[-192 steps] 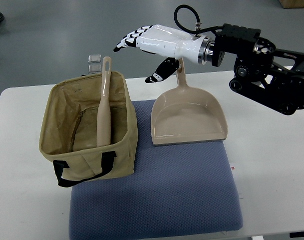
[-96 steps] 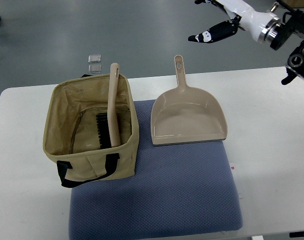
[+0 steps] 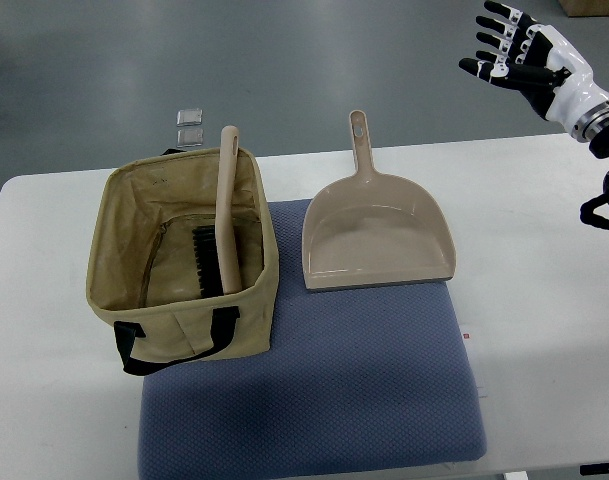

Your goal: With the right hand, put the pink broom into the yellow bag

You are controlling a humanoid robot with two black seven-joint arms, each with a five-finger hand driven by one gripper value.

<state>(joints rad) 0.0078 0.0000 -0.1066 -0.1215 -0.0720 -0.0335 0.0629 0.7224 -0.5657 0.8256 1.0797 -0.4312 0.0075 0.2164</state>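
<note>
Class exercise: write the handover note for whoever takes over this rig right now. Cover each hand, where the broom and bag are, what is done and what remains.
Right hand: open, empty, raised at top right beyond the table's far edge.
Left hand: not in view.
Broom: inside the yellow bag, bristles down, handle leaning on the far rim.
Dustpan: on the blue mat, untouched.
Done: broom placed and released.
Left: nothing apparent.
</note>
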